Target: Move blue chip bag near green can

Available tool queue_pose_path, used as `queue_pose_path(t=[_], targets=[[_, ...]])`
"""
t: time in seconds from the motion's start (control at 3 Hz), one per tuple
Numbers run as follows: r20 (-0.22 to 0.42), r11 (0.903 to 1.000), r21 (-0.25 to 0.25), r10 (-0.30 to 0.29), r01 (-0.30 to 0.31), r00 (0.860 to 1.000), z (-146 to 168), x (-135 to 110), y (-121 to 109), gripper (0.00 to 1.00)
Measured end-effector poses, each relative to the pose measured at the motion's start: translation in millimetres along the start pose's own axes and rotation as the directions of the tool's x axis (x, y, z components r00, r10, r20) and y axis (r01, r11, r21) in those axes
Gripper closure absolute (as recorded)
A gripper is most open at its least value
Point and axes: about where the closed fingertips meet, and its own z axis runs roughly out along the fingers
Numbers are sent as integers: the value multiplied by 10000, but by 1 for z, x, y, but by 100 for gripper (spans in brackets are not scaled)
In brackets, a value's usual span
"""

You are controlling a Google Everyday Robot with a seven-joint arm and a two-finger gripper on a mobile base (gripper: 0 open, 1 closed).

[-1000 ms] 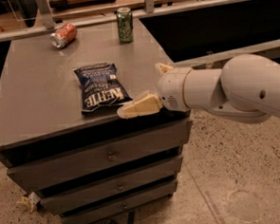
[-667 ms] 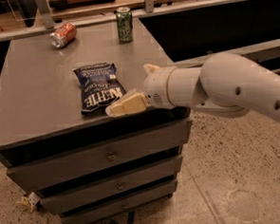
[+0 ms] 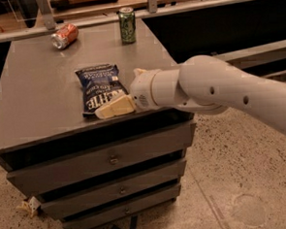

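Nearest, a speckled floor (image 3: 224,179) runs under a grey chest of drawers (image 3: 107,160) with three drawer fronts. A thick white arm (image 3: 219,85) reaches in from the right, level with the chest's flat top (image 3: 35,94). At its end, the gripper (image 3: 117,105) sits low over the front edge of the top, its cream tip lying across the near right corner of the blue chip bag (image 3: 98,85). The gripper is open, and it does not have hold of the bag.

The bag lies flat on the front half of the top, its white lettering facing up. Farther back, the green can (image 3: 127,25) stands upright at the far edge, well apart from the bag. To its left, an orange-red can (image 3: 64,35) lies on its side, also near the far edge. Behind both runs a rail (image 3: 175,8).
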Motion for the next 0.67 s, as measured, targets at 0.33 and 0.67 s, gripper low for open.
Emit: queue_pose_path(t=[0.33,0.67], targets=[[-49,10000,-58,-34,34,10000,15,0,2,0],[-245,10000,-43,0,-1,9997,24,7,2,0]])
